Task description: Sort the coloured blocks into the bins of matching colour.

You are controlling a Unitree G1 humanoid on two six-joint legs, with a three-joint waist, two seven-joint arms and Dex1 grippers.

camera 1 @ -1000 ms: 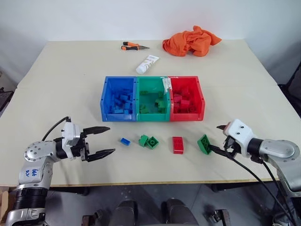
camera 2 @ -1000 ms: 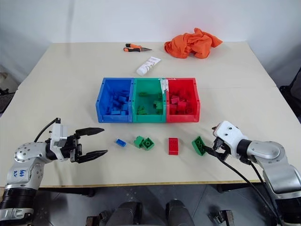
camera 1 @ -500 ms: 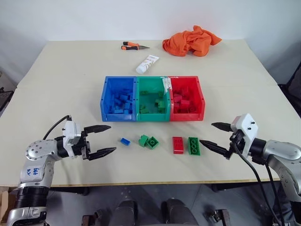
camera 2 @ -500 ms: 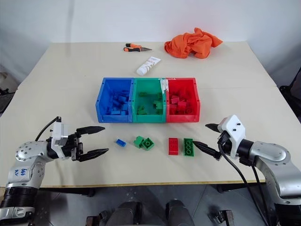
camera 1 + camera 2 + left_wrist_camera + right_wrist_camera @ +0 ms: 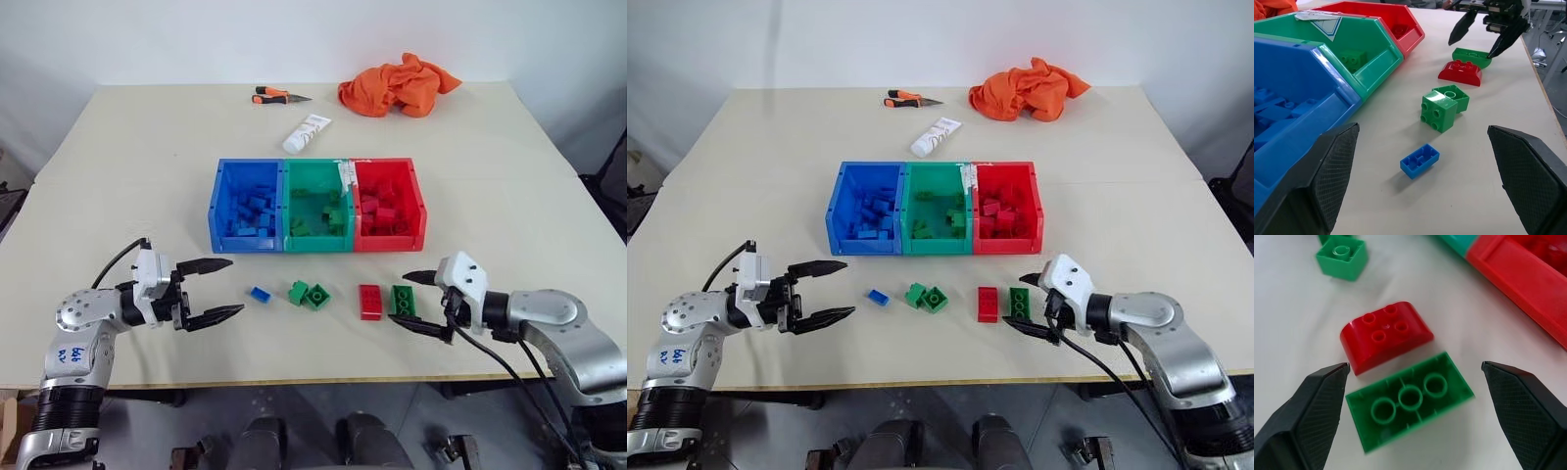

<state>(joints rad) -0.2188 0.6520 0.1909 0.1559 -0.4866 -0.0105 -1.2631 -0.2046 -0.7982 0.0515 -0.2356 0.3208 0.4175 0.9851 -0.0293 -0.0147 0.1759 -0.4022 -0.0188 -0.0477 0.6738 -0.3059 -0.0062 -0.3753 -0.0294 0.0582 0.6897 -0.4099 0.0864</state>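
Note:
Five coloured blocks lie in a row near the table's front edge: a tiny blue one, two small green ones, a red one and a larger green one. The larger green block lies hollow side up, right beside the red block. My right gripper is open, with one finger on each side of that green block. My left gripper is open just left of the blue block, holding nothing. Behind the row stand the joined bins: blue, green and red, each holding several blocks.
At the back of the table lie a crumpled orange cloth, a white tube and orange-handled pliers. The front table edge runs close below the row of blocks.
My right gripper has swung left and now stands around the larger green block. That block was tilted on edge a second ago and now lies flat by the red one. My left gripper has kept still.

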